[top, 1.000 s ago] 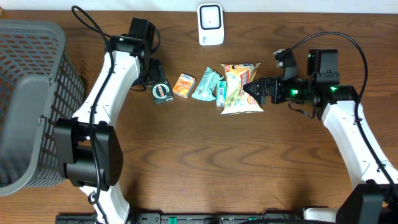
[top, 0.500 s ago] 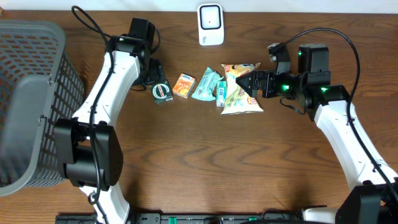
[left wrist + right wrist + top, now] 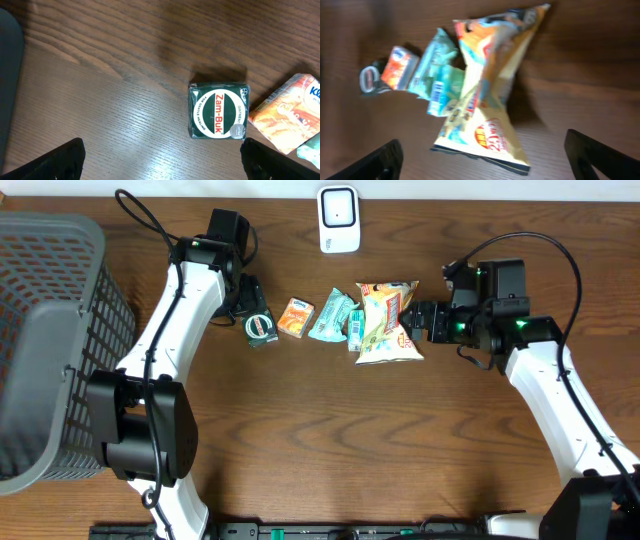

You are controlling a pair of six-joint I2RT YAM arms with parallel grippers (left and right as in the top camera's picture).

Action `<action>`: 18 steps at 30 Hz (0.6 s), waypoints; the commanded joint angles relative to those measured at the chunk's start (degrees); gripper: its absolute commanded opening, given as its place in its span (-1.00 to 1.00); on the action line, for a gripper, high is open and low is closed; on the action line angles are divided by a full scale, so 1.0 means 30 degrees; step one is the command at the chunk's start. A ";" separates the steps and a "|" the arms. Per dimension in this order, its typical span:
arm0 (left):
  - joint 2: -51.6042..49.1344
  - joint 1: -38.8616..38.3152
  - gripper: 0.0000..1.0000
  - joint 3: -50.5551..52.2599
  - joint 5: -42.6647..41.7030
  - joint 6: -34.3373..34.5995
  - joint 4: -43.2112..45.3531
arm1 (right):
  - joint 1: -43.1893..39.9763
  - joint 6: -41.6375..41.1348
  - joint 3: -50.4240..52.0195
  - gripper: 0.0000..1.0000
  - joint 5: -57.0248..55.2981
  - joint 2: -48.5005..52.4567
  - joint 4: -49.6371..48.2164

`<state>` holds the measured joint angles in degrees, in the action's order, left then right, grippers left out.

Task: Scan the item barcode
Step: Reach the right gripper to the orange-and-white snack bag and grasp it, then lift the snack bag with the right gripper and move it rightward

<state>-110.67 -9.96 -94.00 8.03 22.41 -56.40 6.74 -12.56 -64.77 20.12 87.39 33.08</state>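
A row of items lies mid-table: a green Zam-Buk box (image 3: 260, 328), an orange packet (image 3: 295, 318), teal packets (image 3: 332, 317) and a yellow snack bag (image 3: 388, 322). The white scanner (image 3: 339, 220) stands at the back edge. My left gripper (image 3: 248, 310) hangs open just behind the Zam-Buk box (image 3: 218, 110), with nothing between its fingers (image 3: 55, 160). My right gripper (image 3: 412, 320) is open at the snack bag's right edge. In the right wrist view the snack bag (image 3: 490, 100) lies ahead of the wide jaws, untouched. A barcode shows on a teal packet (image 3: 437, 92).
A large grey mesh basket (image 3: 50, 330) fills the left side of the table. Bare wood lies in front of the row of items.
The right gripper swung left over the snack bag, then drew back slightly to its right edge. The left arm and the items have not moved.
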 commanded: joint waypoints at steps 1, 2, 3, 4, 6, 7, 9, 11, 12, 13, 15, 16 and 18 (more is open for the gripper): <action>0.0138 0.0007 0.95 -0.0095 0.0117 -0.0175 -0.0036 | 0.0364 -0.0087 -0.0335 0.91 -0.1078 0.0408 0.0306; 0.0138 0.0007 0.95 -0.0095 0.0109 -0.0175 -0.0036 | 0.0364 -0.0095 -0.0335 0.90 -0.1071 0.0488 0.0335; 0.0138 0.0007 0.96 -0.0095 0.0109 -0.0175 -0.0036 | 0.0379 -0.0095 -0.0335 0.94 -0.1078 0.0648 0.0452; 0.0138 0.0007 0.95 -0.0095 0.0109 -0.0175 -0.0036 | 0.0379 -0.0087 -0.0335 0.94 -0.1071 0.0765 0.0619; 0.0138 0.0007 0.95 -0.0095 0.0109 -0.0175 -0.0036 | 0.0379 -0.0087 -0.0342 0.93 -0.1071 0.0860 0.1078; 0.0138 0.0007 0.95 -0.0095 0.0109 -0.0175 -0.0036 | 0.0379 -0.0087 -0.0342 0.93 -0.1071 0.0860 0.1209; 0.0138 0.0007 0.96 -0.0095 0.0109 -0.0175 -0.0036 | 0.0379 -0.0087 -0.0342 0.99 -0.1071 0.0860 0.1377; 0.0138 0.0007 0.95 -0.0095 0.0109 -0.0175 -0.0036 | 0.0379 -0.0087 -0.0342 0.98 -0.1078 0.0860 0.1494; 0.0138 0.0007 0.95 -0.0095 0.0109 -0.0175 -0.0036 | 0.0379 -0.0087 -0.0342 0.99 -0.1086 0.0860 0.1494; 0.0138 0.0007 0.96 -0.0095 0.0109 -0.0175 -0.0036 | 0.0379 -0.0087 -0.0342 0.99 -0.1086 0.0860 0.1464; 0.0138 0.0007 0.96 -0.0095 0.0109 -0.0175 -0.0036 | 0.0379 -0.0087 -0.0342 0.99 -0.1086 0.0867 0.1195; 0.0138 0.0007 0.95 -0.0095 0.0109 -0.0175 -0.0036 | 0.0379 -0.0087 -0.0342 0.99 -0.1093 0.0874 0.0991; 0.0138 0.0007 0.95 -0.0095 0.0109 -0.0175 -0.0036 | 0.0379 -0.0087 -0.0342 0.98 -0.1100 0.0874 0.0590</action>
<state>-110.67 -9.96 -94.00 8.03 22.41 -56.40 7.64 -12.60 -64.77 17.08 89.62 35.70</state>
